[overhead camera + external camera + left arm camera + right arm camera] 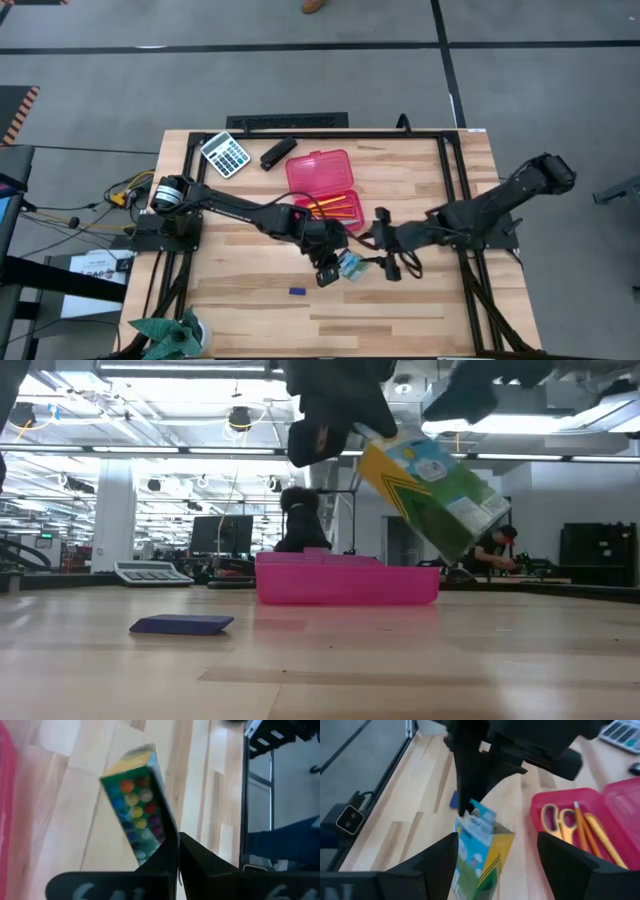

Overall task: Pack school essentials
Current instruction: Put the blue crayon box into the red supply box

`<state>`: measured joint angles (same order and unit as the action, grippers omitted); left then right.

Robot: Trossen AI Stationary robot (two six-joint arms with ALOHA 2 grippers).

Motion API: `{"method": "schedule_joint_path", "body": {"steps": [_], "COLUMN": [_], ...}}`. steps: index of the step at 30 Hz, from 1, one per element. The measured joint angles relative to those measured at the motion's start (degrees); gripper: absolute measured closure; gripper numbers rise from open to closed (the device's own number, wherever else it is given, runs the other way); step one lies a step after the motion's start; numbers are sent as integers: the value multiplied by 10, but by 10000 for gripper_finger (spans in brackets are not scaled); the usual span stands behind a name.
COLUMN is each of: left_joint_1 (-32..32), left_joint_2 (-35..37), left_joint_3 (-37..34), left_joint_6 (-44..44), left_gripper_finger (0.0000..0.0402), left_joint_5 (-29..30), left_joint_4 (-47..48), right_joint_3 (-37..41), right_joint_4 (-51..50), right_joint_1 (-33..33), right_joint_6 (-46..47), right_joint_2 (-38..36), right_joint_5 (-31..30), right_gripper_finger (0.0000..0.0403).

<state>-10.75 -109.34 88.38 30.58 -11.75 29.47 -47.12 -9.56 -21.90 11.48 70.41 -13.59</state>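
Near the centre of the high view, the left end effector (327,270) is pinching a green-and-yellow crayon packet (350,265) at one end, its fingers closed on the cardboard, and is holding it tilted above the table (400,310). Facing it from the right of the frame, the right end effector (383,240) is standing with its fingers spread wide, one on each side of the packet in the right wrist view, not yet gripping. The step in hand is probably a handover or a joint re-orientation of the packet. To do it well, the right fingers should be closing squarely on the packet's flat faces before the left ones are letting go, since a tilted, end-held box could be swinging or slipping.

Just above the packet in the high view, the pink pencil case (322,183) is lying open. Its lower tray is holding yellow-handled scissors (556,820) and orange pencils (592,832); its lid half is looking bare. Lower left of centre, a small blue piece (297,292) is lying loose on the table, well apart from the case.
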Motion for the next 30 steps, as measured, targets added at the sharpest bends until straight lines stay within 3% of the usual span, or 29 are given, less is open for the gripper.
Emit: {"method": "schedule_joint_path", "body": {"steps": [8, 18, 21, 30], "left_joint_1": [-2, -2, -2, -2], "left_joint_2": [0, 0, 0, 0], "left_joint_3": [0, 0, 0, 0], "left_joint_6": [-12, -10, -9, -4], "left_gripper_finger": [401, 401, 401, 401], "left_joint_5": [-6, 7, 12, 11], "left_joint_4": [-3, -7, -9, -33], "right_joint_3": [-27, -53, -52, -52], "right_joint_4": [19, 22, 19, 1], "right_joint_1": [40, 31, 32, 32], "right_joint_6": [-21, -22, -21, -19], "right_joint_2": [79, 96, 96, 96], "right_joint_5": [113, 122, 122, 122], "right_gripper_finger": [111, 128, 168, 355]}}
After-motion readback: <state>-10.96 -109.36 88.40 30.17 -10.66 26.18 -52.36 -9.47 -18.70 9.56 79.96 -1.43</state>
